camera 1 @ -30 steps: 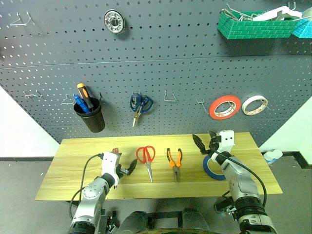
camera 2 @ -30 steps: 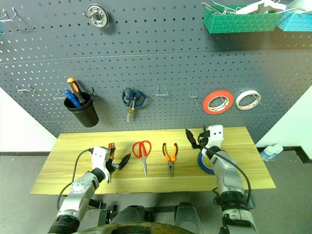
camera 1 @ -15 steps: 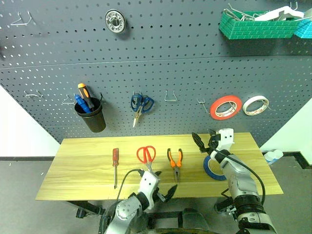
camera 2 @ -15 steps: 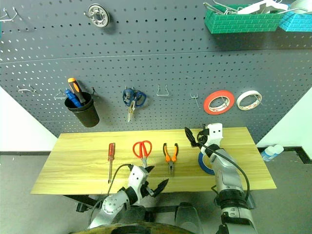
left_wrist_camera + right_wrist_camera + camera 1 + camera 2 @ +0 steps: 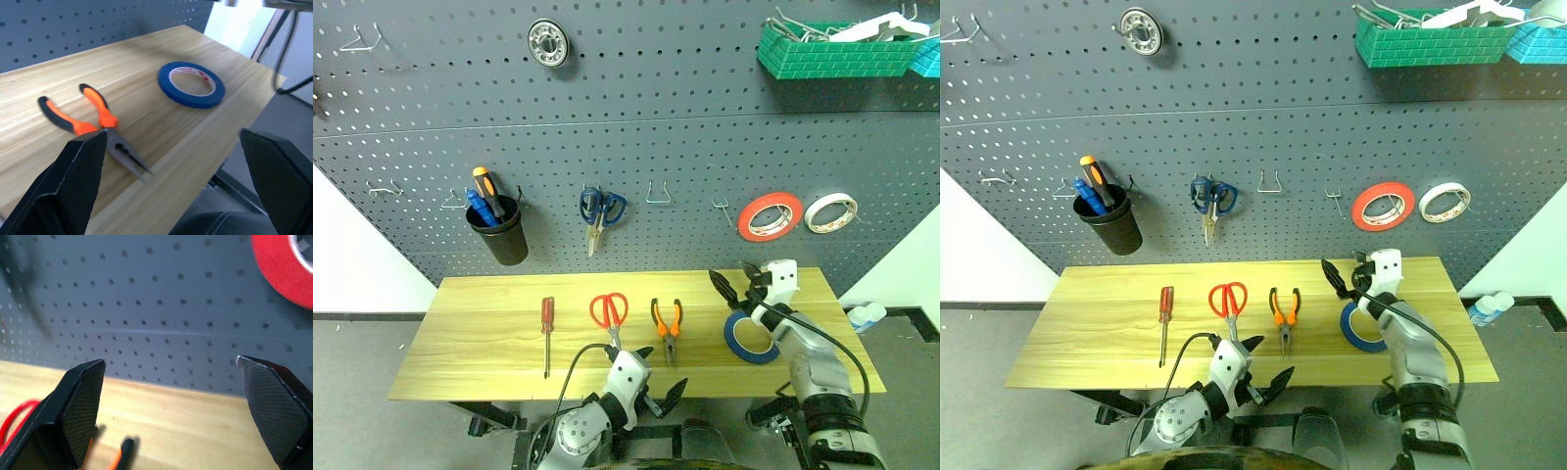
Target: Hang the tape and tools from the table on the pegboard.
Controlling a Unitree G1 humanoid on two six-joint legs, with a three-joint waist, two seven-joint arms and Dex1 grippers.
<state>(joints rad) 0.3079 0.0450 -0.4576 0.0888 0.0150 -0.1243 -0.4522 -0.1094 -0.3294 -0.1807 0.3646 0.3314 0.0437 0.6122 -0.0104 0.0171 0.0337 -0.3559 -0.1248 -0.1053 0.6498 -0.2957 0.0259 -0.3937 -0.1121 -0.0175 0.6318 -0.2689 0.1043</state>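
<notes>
Left eye view: my right gripper point(image 5: 732, 284) hangs wide apart above the tape point(image 5: 752, 337), lower right. Light, stiff ring, I judge; pinch its rim. Left gripper point(image 5: 658, 377) gapes too.

Bare table point(image 5: 480, 338) left of screwdriver point(image 5: 546, 333).

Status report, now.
Both claws open, empty: left claw at table front edge, right claw above blue tape. Nothing hung yet. No obstruction.

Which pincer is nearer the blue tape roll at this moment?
The right. The right pincer hovers open just above the blue tape roll, toward the pegboard. The left pincer is open at the table's front edge, below the pliers.
</notes>
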